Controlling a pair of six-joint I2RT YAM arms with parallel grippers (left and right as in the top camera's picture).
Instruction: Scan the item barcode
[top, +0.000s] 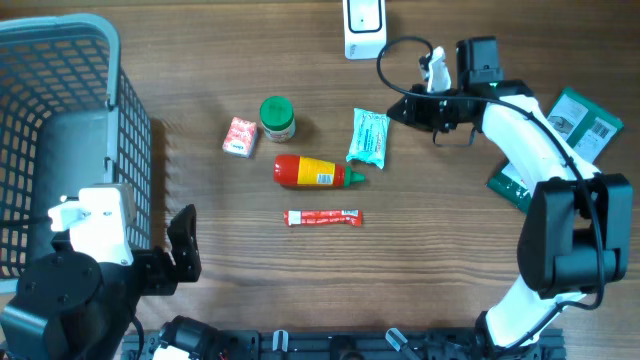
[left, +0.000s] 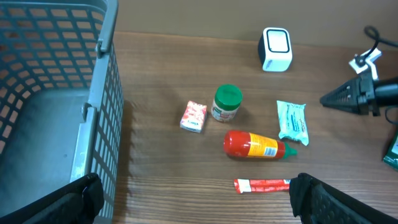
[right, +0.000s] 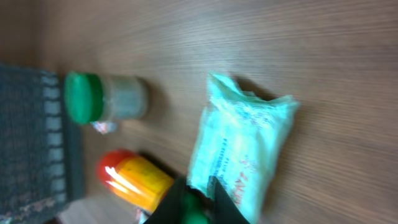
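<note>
A white barcode scanner (top: 364, 25) stands at the table's far edge, also seen in the left wrist view (left: 276, 48). Below it lies a teal packet (top: 369, 137). My right gripper (top: 393, 112) hovers just right of that packet, fingertips pointing left. In the right wrist view its fingers (right: 198, 186) stand a narrow gap apart with nothing between them, over the teal packet's (right: 239, 149) edge and the bottle's green cap. My left gripper (left: 196, 199) is wide open and empty at the near left, by the basket.
A red and yellow bottle (top: 318, 172), a green-lidded jar (top: 277, 118), a small pink packet (top: 239, 136) and a red stick packet (top: 322, 217) lie mid-table. A grey basket (top: 130, 120) fills the left. A green packet lies far right.
</note>
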